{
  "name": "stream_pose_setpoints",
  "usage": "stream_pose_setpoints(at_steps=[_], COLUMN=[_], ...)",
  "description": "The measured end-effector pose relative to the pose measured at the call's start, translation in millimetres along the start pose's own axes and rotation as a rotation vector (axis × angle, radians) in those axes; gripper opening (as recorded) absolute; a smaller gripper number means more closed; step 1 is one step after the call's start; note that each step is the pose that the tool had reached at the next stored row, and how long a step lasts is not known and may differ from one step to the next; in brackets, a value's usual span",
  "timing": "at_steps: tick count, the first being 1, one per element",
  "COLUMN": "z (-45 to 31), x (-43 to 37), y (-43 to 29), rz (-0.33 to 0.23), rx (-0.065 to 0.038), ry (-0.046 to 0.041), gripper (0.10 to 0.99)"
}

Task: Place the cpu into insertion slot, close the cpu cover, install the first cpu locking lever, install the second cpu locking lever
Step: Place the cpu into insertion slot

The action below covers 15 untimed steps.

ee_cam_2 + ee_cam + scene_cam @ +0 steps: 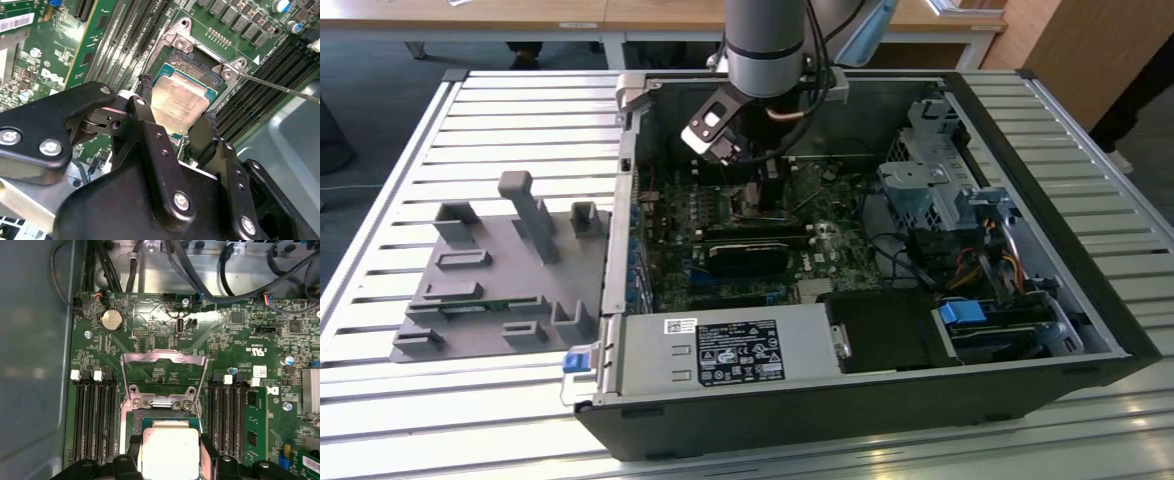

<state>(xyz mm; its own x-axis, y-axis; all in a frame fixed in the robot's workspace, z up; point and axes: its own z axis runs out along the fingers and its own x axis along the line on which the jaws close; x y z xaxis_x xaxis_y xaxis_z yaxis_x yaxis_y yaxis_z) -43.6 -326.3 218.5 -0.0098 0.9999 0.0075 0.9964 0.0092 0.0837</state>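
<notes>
The cpu (179,102) (169,452), a pale silvery square chip, sits between my gripper's (176,114) (170,452) two black fingers (145,102), which press on its opposite edges. It lies right over the insertion slot (192,60) (165,419), whose dark socket edge and silvery rim show past the chip; I cannot tell whether it is seated. The cpu cover (164,374), a thin silvery frame, stands swung open on the far side of the socket. One thin locking lever (280,88) sticks out, raised, beside the socket. In the exterior view my arm (767,60) reaches down into the open computer case.
Black memory slots (95,415) (230,415) flank the socket closely. Cables (200,270) hang along the board's edge. A power supply box (720,350) and drive cage (934,190) crowd the case. A grey fixture tray (494,270) lies on the slatted table at the exterior view's left.
</notes>
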Motion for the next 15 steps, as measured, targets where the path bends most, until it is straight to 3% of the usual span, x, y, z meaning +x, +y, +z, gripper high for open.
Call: stream_pose_setpoints(at_steps=[15], z=[12.1], x=[2.9], y=[-1.3], rz=[0.001], rx=[0.000], ry=[-0.0002], gripper=[0.537])
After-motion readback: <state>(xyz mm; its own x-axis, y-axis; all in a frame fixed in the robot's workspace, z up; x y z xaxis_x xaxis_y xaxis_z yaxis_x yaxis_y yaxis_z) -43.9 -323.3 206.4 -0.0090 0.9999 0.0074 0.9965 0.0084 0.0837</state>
